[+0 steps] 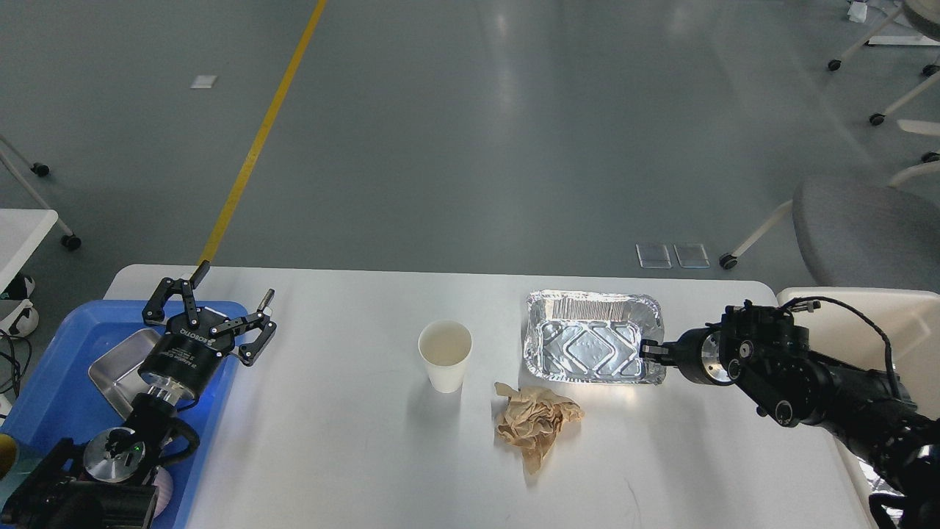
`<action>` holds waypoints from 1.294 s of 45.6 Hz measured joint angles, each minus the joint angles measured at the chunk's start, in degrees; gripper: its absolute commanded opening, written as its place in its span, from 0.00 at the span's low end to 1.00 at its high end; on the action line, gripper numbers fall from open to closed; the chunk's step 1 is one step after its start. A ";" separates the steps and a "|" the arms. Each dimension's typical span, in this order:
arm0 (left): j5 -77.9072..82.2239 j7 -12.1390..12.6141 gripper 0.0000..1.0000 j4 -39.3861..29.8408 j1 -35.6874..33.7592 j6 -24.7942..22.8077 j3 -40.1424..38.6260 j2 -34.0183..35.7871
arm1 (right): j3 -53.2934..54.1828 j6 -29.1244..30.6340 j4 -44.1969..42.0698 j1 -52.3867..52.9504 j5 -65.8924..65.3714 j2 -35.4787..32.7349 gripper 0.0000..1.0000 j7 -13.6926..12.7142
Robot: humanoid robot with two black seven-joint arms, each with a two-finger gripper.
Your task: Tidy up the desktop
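Note:
The white desktop (352, 455) holds a white paper cup (445, 356) standing upright at the middle. A crumpled brown paper wad (536, 422) lies just right of it, nearer to me. A silver foil tray (587, 345) sits at the right, flat on the desktop with its open side up. My right gripper (651, 350) is shut on the tray's right rim. My left gripper (235, 283) hangs open with nothing in it, above the right edge of the blue tray (59, 338).
The blue tray at the left end holds a steel pan (117, 367). A cream-white bin (888, 316) stands past the desktop's right end, with a grey chair (866, 228) behind it. Bare grey floor with a yellow line lies beyond the far edge.

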 measured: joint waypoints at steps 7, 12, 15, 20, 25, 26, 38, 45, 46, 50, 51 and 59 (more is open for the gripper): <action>0.00 0.00 0.98 0.00 0.00 0.00 0.00 0.14 | 0.01 0.08 0.07 0.00 0.39 0.00 0.00 0.00; 0.00 0.05 0.98 0.00 0.00 0.00 0.00 0.23 | 0.13 0.12 0.40 0.02 0.56 -0.03 0.00 0.09; 0.00 0.10 0.98 0.00 -0.11 0.00 0.03 0.25 | 0.27 0.12 0.80 0.12 1.53 -0.53 0.00 0.23; 0.00 0.10 0.98 0.00 -0.37 0.00 0.10 0.27 | 0.36 0.20 1.40 0.56 5.55 -3.03 0.00 0.29; 0.00 0.10 0.98 0.00 -0.69 0.00 0.27 0.27 | 0.37 0.31 2.65 1.42 9.07 -5.57 0.00 0.35; 0.00 0.10 0.98 0.00 -0.75 0.00 0.34 0.27 | 0.37 0.32 2.99 1.49 9.54 -6.18 0.00 0.36; 0.07 0.09 0.98 0.00 -1.25 0.27 0.86 0.01 | 0.44 2.19 13.29 1.65 16.51 -17.78 0.00 0.45; 0.09 0.09 0.98 0.00 -1.47 0.40 0.96 -0.29 | 0.49 2.30 25.87 0.77 19.09 -26.53 0.00 0.44; 0.09 0.10 0.98 0.00 -1.48 0.41 0.97 -0.32 | 0.52 2.29 28.69 0.56 19.32 -28.03 0.00 0.44; 0.12 0.11 0.98 0.00 -1.51 0.43 0.99 -0.35 | 0.65 1.90 36.23 -0.42 19.69 -31.57 0.00 0.40; 0.12 0.13 0.98 0.00 -1.51 0.43 1.01 -0.35 | 0.79 1.81 37.81 -0.67 19.72 -32.25 0.00 0.40; 0.12 0.17 0.98 0.09 -1.51 0.50 1.07 0.14 | 3.48 0.17 49.02 -3.93 19.89 -35.90 0.00 0.29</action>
